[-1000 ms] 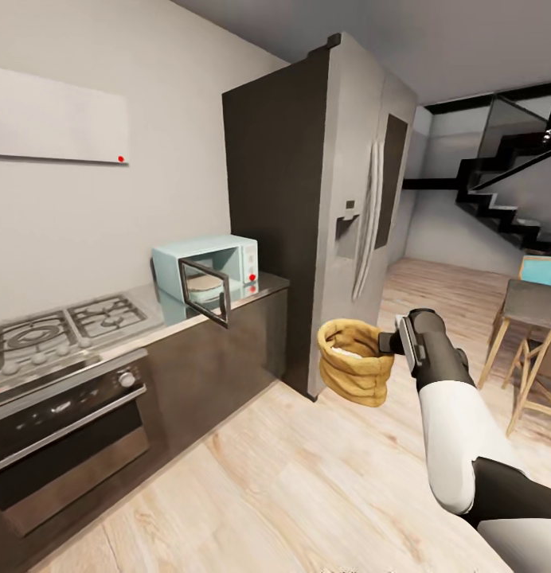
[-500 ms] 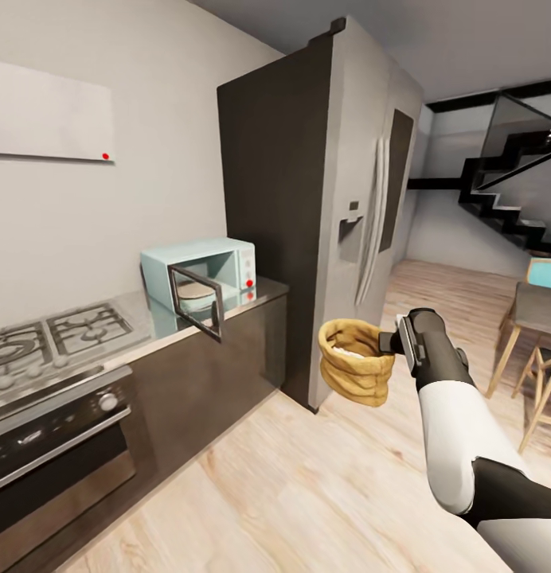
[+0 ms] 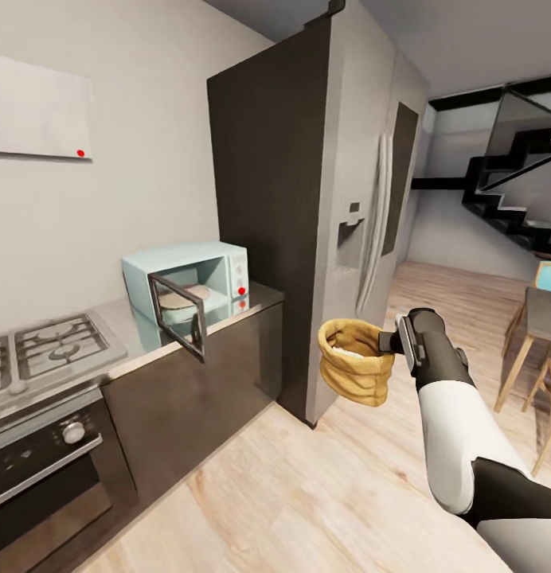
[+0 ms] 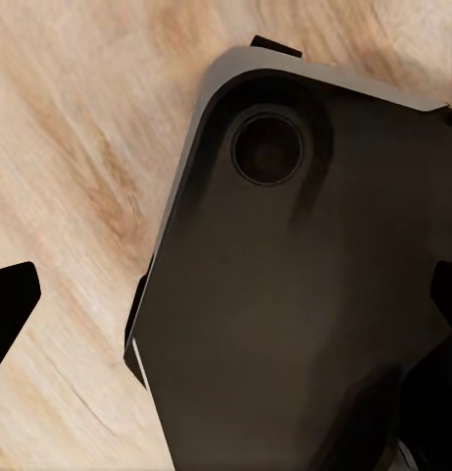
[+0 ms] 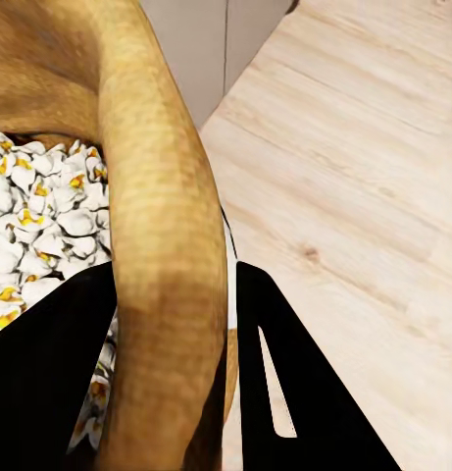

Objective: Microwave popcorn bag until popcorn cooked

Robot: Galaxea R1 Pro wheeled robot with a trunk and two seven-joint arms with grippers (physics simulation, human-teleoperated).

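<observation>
i'm carrying the popcorn bag point(image 3: 355, 360) in my right tool point(image 3: 387, 342), clamped on its rolled rim with one finger inside and one outside; it hangs in the air over the wooden floor point(image 3: 307, 485), just in front of the fridge point(image 3: 331, 199). the microwave point(image 3: 188, 278) sits on the bench point(image 3: 132, 334) against the fridge's side, door already swung open. so this is the carrying step — i judge the next move calls for closing on the bench and lifting the bag level with the cavity. the right wrist view shows what the head view barely hints at — pale pieces with yellow centres inside the bag point(image 5: 157, 235). the left wrist view gives a dark robot part over floorboards; i cannot tell how my left tool stands.
</observation>
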